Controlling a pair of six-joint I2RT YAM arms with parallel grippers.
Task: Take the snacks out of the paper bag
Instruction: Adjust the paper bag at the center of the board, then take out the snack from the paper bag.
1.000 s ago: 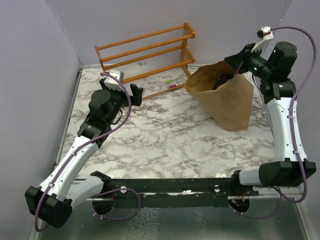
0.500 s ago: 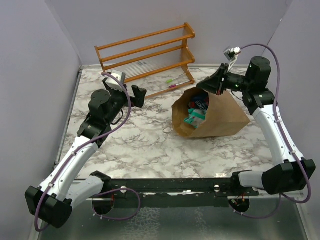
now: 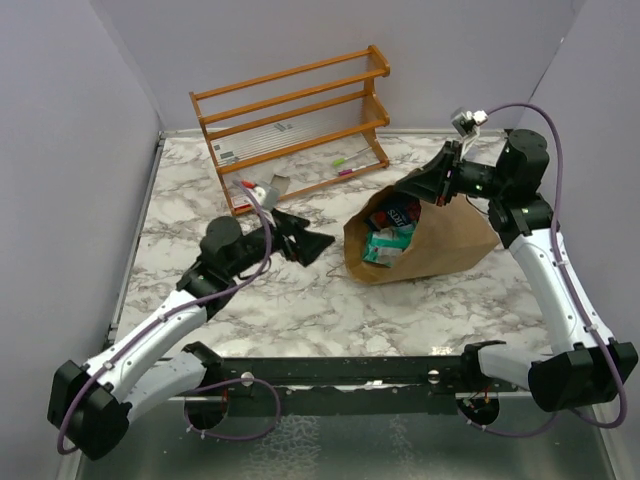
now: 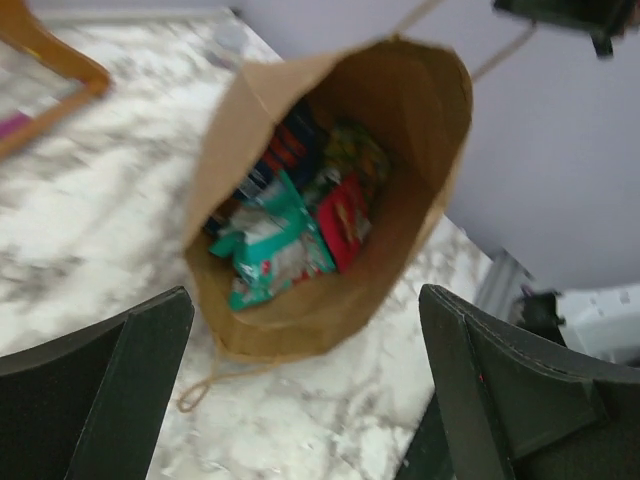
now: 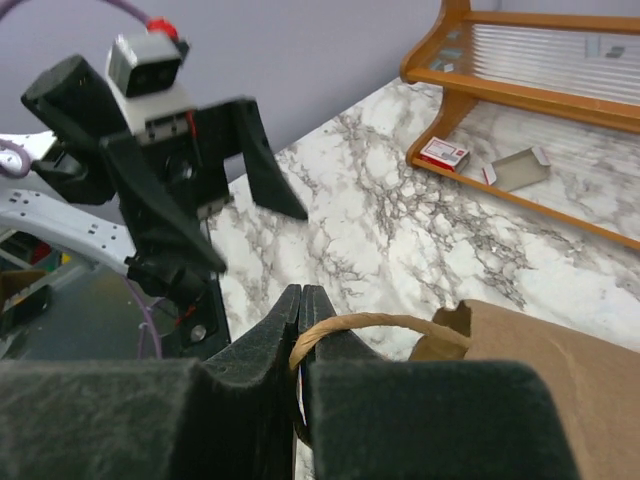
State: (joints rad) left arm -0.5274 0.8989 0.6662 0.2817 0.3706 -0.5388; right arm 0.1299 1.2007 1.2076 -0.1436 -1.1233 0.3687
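The paper bag (image 3: 445, 245) lies tipped on its side at the right, mouth facing left. Snacks (image 3: 388, 232) show in the mouth: in the left wrist view a teal packet (image 4: 270, 245), a red one (image 4: 345, 215) and a dark blue one (image 4: 285, 150) lie inside the bag (image 4: 300, 335). My right gripper (image 3: 428, 186) is shut on the bag's twisted handle (image 5: 385, 324) at the mouth's upper rim, its jaws pressed together (image 5: 301, 296). My left gripper (image 3: 312, 240) is open and empty, just left of the mouth and pointing into it (image 4: 305, 300).
A wooden rack (image 3: 290, 110) stands at the back, with a small red-and-white box (image 3: 243, 186) and a cardboard piece (image 3: 275, 187) on the table within its bottom frame, and a pink item and a green one (image 3: 345, 165) by it. The bag's other handle loop (image 4: 200, 390) lies on the marble table.
My right gripper brought the bag down and left, tipping it onto its side. My left arm swung forward and right, and now faces the bag's mouth.
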